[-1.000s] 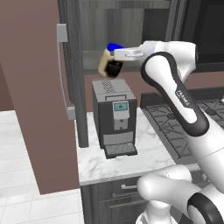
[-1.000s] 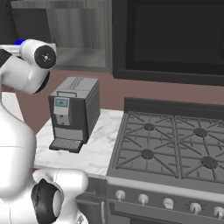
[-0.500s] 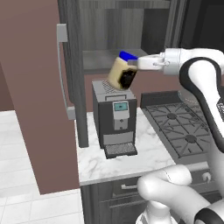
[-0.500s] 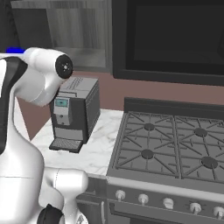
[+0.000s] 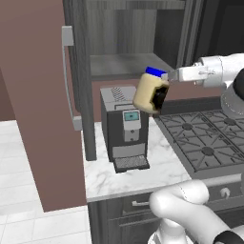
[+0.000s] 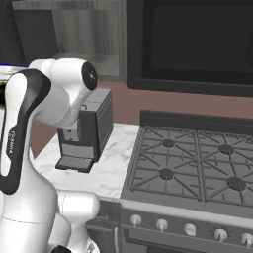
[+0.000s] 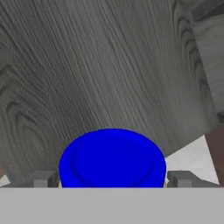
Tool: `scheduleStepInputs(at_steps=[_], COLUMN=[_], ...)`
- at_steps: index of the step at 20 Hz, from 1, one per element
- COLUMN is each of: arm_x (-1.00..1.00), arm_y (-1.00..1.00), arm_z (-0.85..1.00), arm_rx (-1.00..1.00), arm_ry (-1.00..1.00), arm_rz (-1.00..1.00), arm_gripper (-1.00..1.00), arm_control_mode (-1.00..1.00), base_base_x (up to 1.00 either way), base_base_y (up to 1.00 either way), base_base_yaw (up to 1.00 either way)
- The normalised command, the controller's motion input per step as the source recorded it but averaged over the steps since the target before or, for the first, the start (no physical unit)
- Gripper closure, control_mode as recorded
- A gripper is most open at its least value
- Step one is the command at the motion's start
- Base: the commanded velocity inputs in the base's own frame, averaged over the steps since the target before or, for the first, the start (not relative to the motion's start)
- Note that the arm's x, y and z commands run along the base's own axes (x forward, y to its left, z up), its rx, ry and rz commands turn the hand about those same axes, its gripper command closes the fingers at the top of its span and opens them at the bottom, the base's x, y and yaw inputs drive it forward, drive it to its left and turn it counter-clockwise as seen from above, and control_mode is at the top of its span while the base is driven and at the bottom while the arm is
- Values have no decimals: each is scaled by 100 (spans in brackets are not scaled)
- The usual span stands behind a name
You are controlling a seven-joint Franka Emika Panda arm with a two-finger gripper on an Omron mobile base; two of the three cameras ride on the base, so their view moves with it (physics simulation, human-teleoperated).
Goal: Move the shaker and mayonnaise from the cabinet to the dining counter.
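gripping mayonnaise (image 5: 150,95) between gripper (image 5: 164,81) fingers

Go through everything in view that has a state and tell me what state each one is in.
Mayonnaise jar: lid on, tilted, held in the air in front of the coffee machine.
Gripper: fingers closed on the jar's blue lid.
Cabinet: door open, visible shelf bare.
Coffee machine: upright on the marble worktop, nothing on its drip tray.
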Motion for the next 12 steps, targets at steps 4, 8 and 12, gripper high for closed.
scheduleStepInputs(at_steps=[4, 8, 12], arm_x=[-64, -65, -56], arm_y=[-2, 0, -8], arm_z=[-17, -29, -24], arm_rx=[-7, -18, -21], arm_ry=[4, 0, -1], arm_rz=[9, 3, 0], arm_gripper=[100, 100, 100], arm_control_mode=[-100, -100, -100], base_base_x=[0, 0, 0], base_base_y=[0, 0, 0], base_base_yaw=[0, 0, 0])
